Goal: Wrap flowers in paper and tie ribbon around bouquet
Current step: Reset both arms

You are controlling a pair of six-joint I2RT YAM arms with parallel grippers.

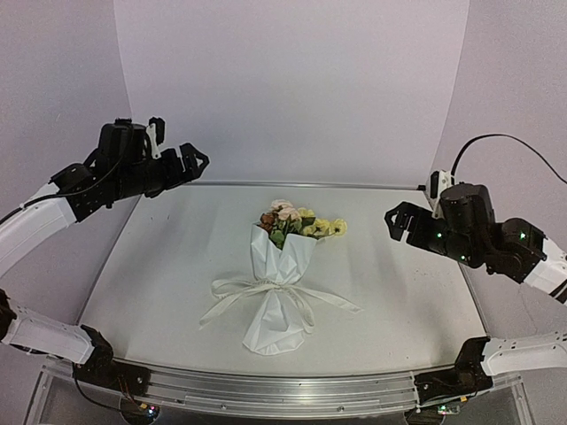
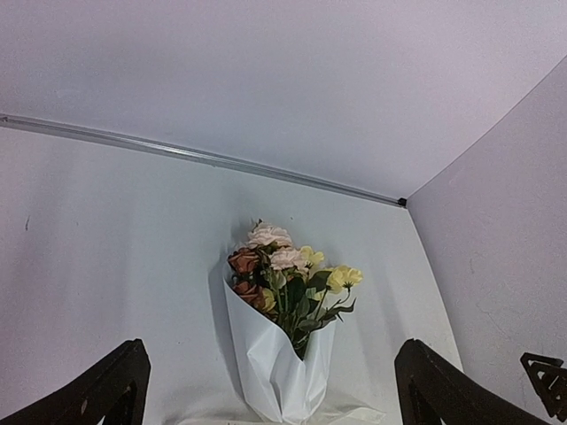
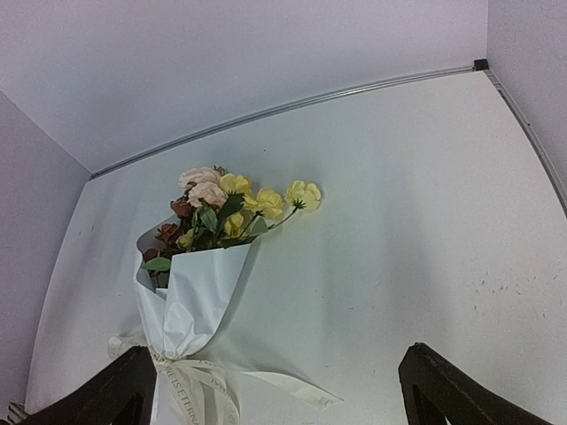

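Left gripper (image 1: 177, 144) and right gripper (image 1: 413, 202) hang wide open over the table's (image 1: 399, 301) side edges. We find the print on the bouquet's (image 3: 199, 292) ribbon (image 3: 190, 387) illegible.

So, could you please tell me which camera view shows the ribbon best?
The top external view: the ribbon shows whole there, tied around the bouquet with both tails spread. The right wrist view cuts it off at the bottom edge; the left wrist view barely catches it.
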